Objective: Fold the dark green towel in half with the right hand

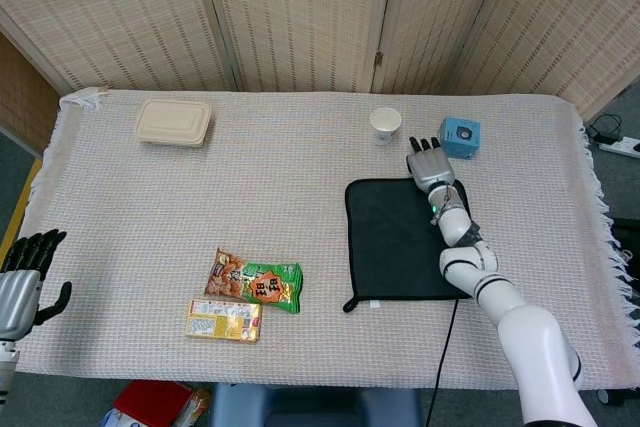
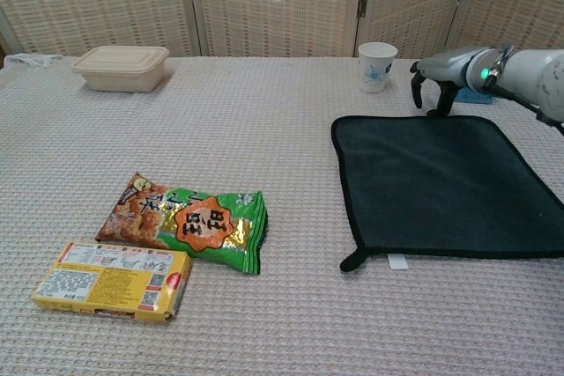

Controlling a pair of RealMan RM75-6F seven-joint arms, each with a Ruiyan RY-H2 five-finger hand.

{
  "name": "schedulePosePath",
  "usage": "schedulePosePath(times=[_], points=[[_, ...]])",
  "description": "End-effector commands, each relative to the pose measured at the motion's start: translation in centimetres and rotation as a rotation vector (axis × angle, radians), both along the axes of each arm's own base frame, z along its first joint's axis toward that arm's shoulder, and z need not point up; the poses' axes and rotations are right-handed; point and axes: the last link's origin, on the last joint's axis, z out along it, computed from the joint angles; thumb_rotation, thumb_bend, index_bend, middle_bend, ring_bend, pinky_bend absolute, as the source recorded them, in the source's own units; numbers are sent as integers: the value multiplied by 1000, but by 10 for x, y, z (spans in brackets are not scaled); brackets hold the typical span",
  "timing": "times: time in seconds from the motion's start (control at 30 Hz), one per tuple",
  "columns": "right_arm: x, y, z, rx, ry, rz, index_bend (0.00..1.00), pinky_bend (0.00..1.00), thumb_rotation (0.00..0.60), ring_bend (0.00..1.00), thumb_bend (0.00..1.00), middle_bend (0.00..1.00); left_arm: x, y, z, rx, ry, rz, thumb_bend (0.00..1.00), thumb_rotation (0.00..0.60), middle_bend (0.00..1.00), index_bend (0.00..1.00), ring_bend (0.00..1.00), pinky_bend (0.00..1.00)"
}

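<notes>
The dark green towel [image 1: 395, 239] [image 2: 443, 179] lies flat and unfolded on the table, right of centre. My right hand [image 1: 427, 165] [image 2: 438, 74] hovers over the towel's far edge, palm down, fingers pointing forward and apart, holding nothing. My left hand [image 1: 22, 281] hangs off the table's left side, fingers spread and empty; the chest view does not show it.
A paper cup [image 1: 385, 125] [image 2: 377, 66] and a blue box [image 1: 459, 136] stand just beyond the towel. A snack bag [image 1: 254, 281] [image 2: 191, 221] and a yellow box [image 1: 224, 320] [image 2: 112, 280] lie front left. A beige lunch box [image 1: 174, 122] [image 2: 121, 68] sits far left.
</notes>
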Motion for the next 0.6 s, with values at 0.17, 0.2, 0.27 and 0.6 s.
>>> schedulePosePath(times=[0.17, 0.2, 0.27, 0.6], points=[[7, -1, -13, 22, 24, -1, 420, 0, 600, 0, 487, 28, 0, 0, 2, 6, -3, -3, 542, 600, 107, 31, 9, 0], [8, -1, -15, 23, 25, -2, 420, 0, 600, 0, 487, 28, 0, 0, 2, 5, -2, -3, 542, 600, 107, 32, 9, 0], [9, -1, -17, 26, 25, -5, 420, 0, 600, 0, 486, 28, -1, 0, 2, 4, -3, -1, 542, 600, 107, 37, 9, 0], [7, -1, -20, 26, 37, -16, 437, 0, 600, 0, 495, 33, -3, 1, 3, 4, -3, 9, 542, 600, 107, 53, 9, 0]])
